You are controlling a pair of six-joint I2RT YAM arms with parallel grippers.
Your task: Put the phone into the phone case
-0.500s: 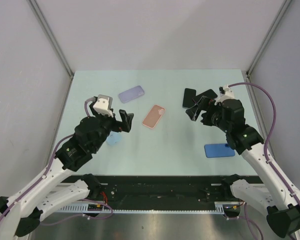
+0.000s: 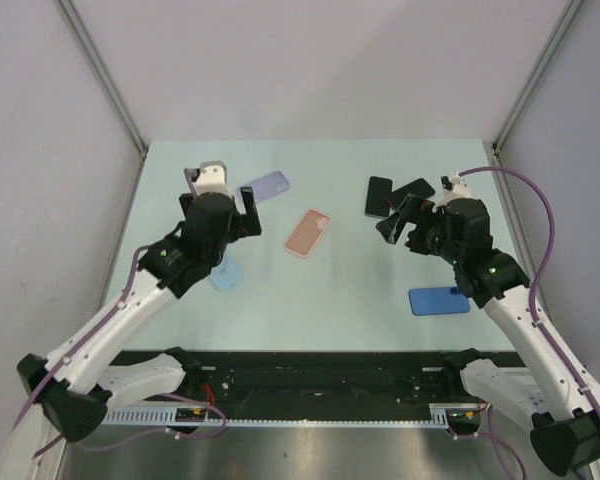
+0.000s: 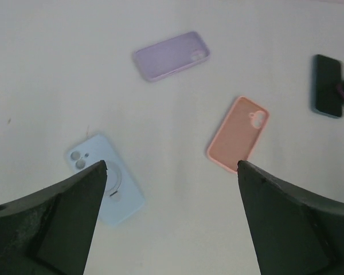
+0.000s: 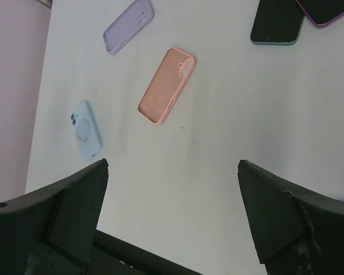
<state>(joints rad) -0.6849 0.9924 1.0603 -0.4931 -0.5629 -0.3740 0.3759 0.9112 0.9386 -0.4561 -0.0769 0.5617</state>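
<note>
pale green table bearing a lilac case, pink case, pale blue phone, deep blue slab and two dark phones.

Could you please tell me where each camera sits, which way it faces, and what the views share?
Top external: above and behind the arms, looking down at the table; both arms show, left claw and right claw open.
Left wrist: on the left arm, looking down at the pink case, purple case and light blue phone; its fingers frame the bottom.
Right wrist: on the right arm, looking down at the same cases and a dark phone; its fingers frame the bottom.
Shared: both wrist views show the two cases and the light blue phone.
</note>
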